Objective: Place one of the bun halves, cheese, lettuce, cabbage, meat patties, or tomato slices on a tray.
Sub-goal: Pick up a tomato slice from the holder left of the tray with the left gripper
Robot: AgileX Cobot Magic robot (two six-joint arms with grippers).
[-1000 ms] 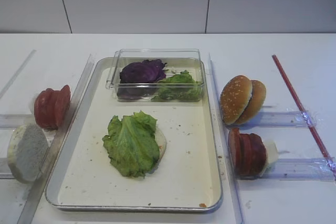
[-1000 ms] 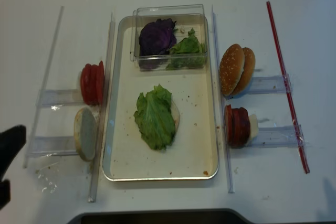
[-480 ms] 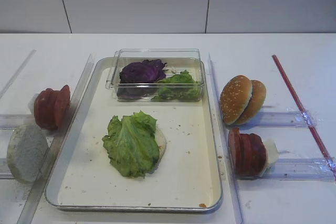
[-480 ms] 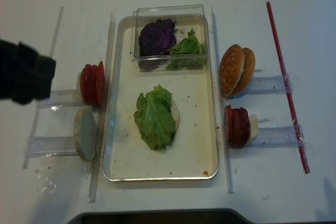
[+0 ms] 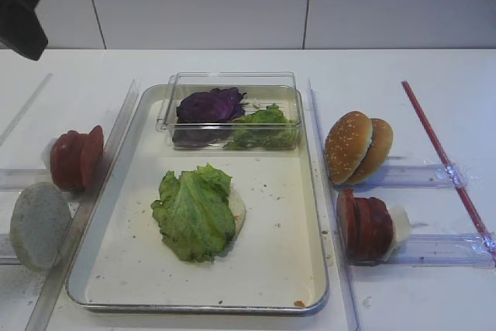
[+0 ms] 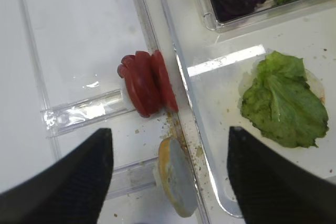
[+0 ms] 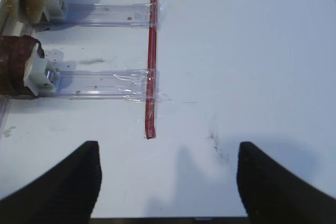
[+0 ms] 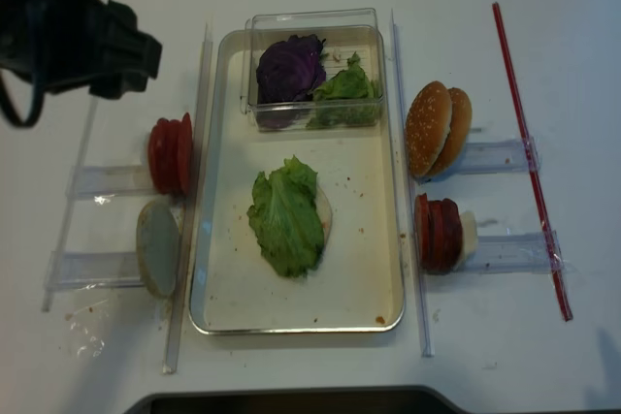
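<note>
Unlabelled throughout, tray (image 5: 313, 191), lettuce (image 5: 194, 211), tomato slices (image 5: 76, 158)

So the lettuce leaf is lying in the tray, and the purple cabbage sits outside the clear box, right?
Not quite. The lettuce leaf does lie in the tray, but the cabbage sits inside the clear box, beside more lettuce. The overhead exterior view shows it best.

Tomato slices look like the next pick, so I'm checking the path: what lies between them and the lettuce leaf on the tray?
Only the tray's raised left rim and a clear guide rail, seen in the left wrist view.
</note>
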